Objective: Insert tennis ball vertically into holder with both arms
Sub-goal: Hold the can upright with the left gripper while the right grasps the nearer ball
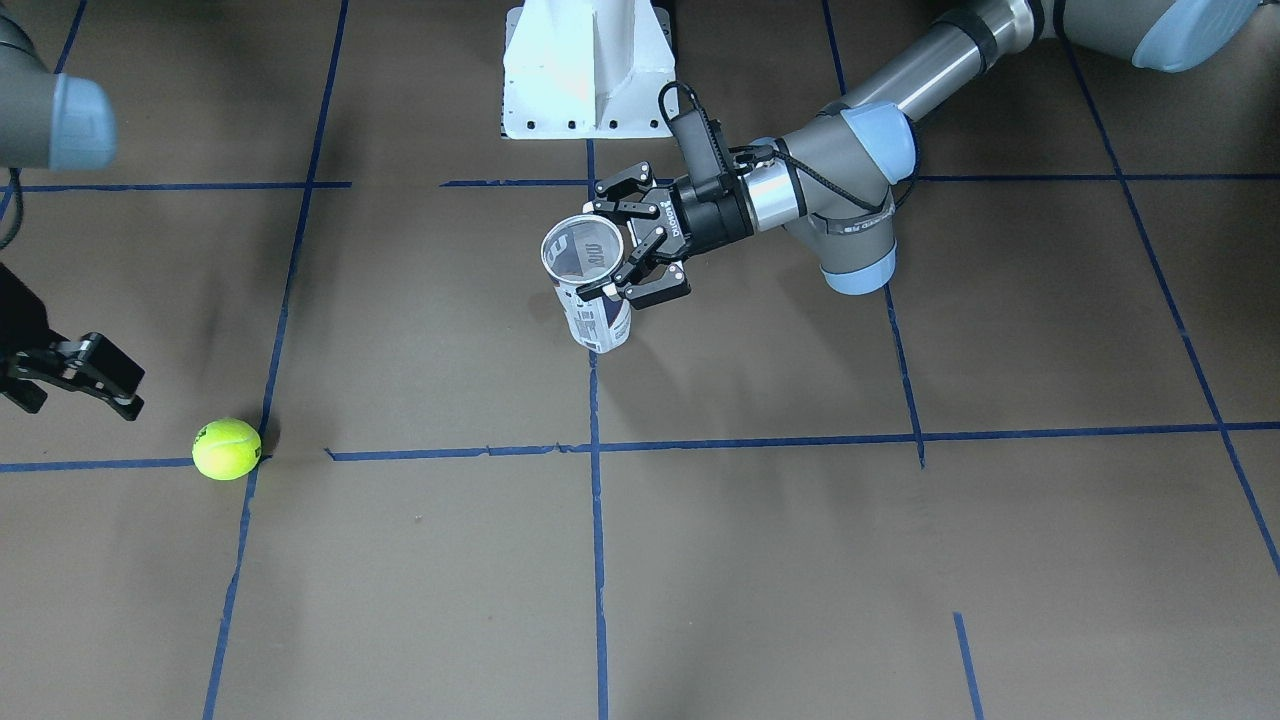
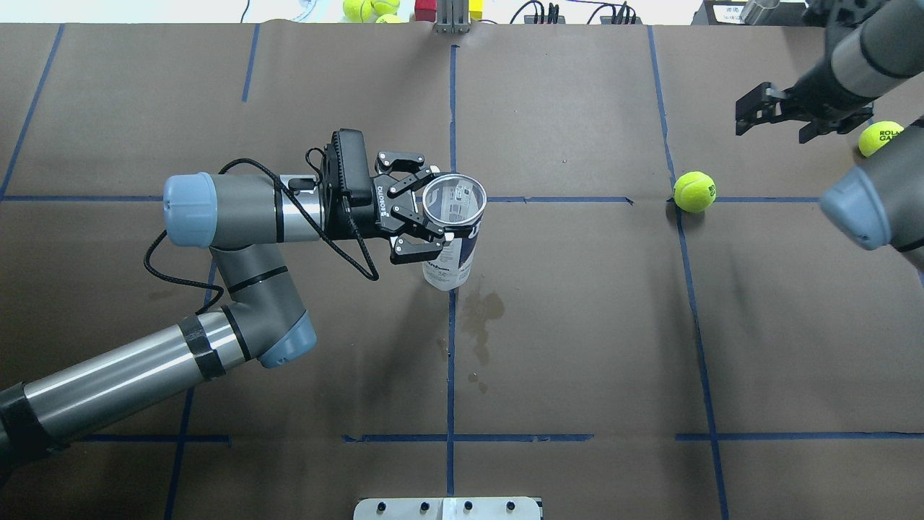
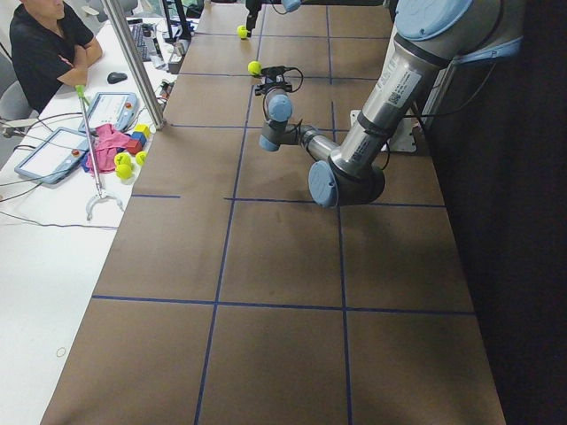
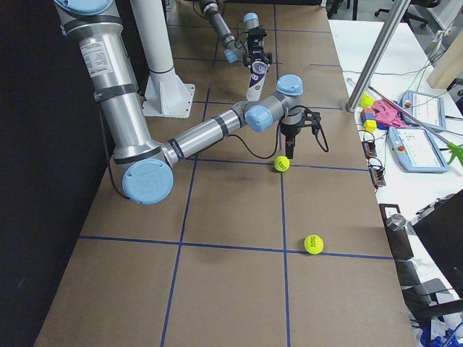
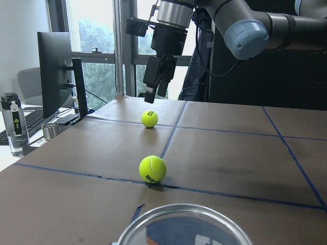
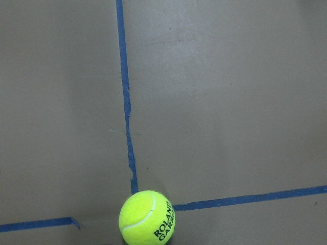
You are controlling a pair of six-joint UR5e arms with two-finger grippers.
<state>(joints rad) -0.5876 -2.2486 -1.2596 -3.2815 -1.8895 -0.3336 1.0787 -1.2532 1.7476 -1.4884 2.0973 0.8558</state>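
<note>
The holder [image 2: 451,263], a clear can with a navy-and-white label, is held aloft over the table's middle with its open mouth up. My left gripper [image 2: 433,204] comes in level from the side and is shut on it, one finger on each flank. The can's rim [image 5: 184,224] fills the bottom of the left wrist view. The tennis ball [image 2: 694,191] lies on a blue tape crossing to the right. My right gripper [image 2: 783,123] hangs open above the table, off to the ball's far right, and grips nothing. The ball [image 6: 147,217] sits at the bottom edge of the right wrist view.
A second tennis ball [image 2: 881,137] lies further right, beyond my right gripper. More balls [image 2: 357,9] and blocks sit past the far edge. The white robot base [image 1: 585,70] is at the near edge. A dark stain [image 2: 480,310] marks the paper. A person [image 3: 44,44] sits at the side desk.
</note>
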